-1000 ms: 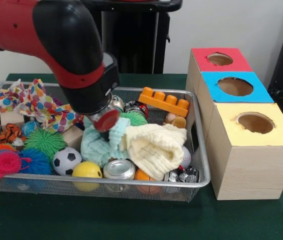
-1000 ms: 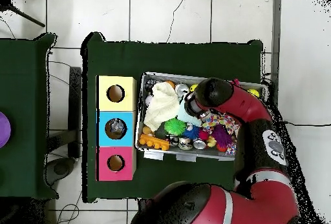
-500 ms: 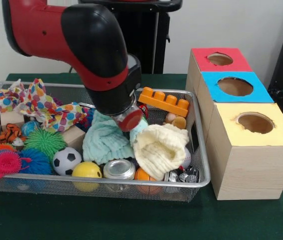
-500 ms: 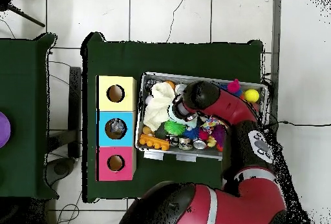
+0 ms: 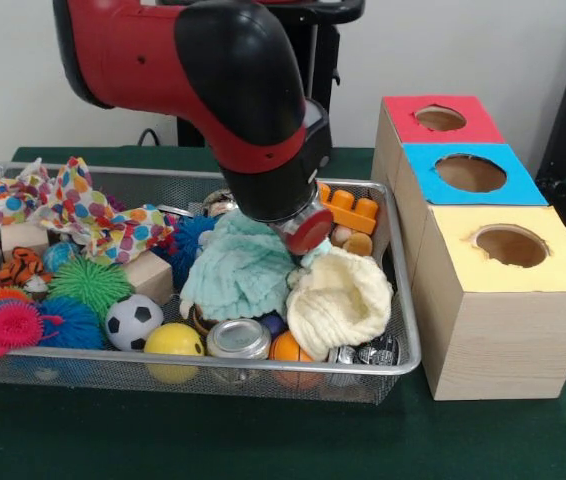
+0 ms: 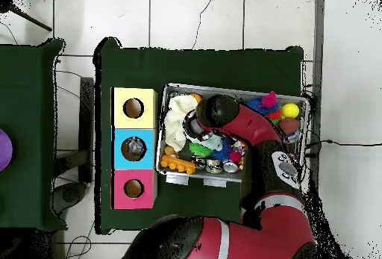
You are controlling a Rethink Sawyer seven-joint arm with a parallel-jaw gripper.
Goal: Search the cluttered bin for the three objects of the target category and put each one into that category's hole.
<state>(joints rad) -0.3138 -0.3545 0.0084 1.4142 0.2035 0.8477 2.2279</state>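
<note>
Soft cloths piled at the hole-box end of the bin

Your claw (image 5: 298, 262) is buried between the teal cloth (image 5: 238, 275) and cream cloth (image 5: 338, 298); whether it's wide or narrow you cannot tell. Both look light, limp, non-slippery: pinch a raised fold, expect trailing drape.

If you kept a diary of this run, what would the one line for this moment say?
arm: low over wire bin | gripper: opening can't be told | beneath: teal cloth, cream cloth | boxes: red, blue, yellow
</note>
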